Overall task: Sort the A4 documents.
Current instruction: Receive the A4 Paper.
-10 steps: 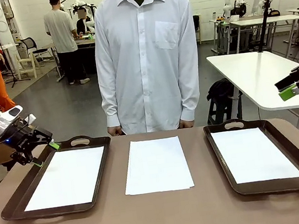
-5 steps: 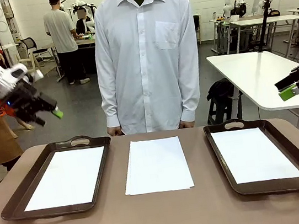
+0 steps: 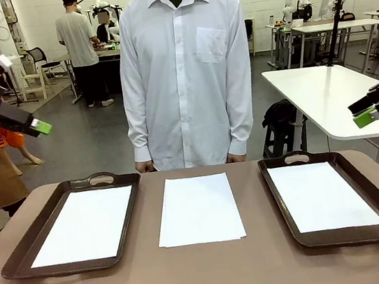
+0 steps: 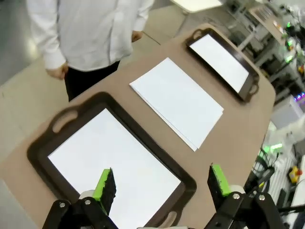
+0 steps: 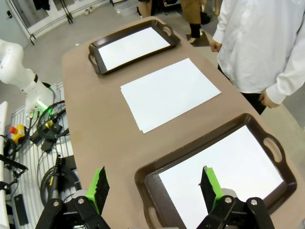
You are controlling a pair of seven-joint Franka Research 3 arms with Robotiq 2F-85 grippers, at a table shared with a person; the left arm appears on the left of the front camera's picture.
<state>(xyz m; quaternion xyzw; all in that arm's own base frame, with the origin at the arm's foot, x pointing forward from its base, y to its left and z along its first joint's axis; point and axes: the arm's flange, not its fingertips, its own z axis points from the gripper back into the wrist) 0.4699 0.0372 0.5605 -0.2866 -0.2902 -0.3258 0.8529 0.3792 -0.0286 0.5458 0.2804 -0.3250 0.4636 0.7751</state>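
Thin white rectangular A4 paper sheets [image 3: 199,209] lay stacked mid-frame, between two dark brown handled trays [image 3: 16,262], each holding white paper. The left gripper [image 4: 161,177] hung upper left, the right gripper [image 5: 154,175] at the right edge; both had jaws spread and held nothing. Judged risk: a pinch on such thin paper could drag several sheets together, or crease one.

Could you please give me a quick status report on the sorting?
Left gripper, right gripper open, empty, above the table. A4 documents stacked mid-table; paper also in left tray, right tray. Nothing in the way; person at far edge.
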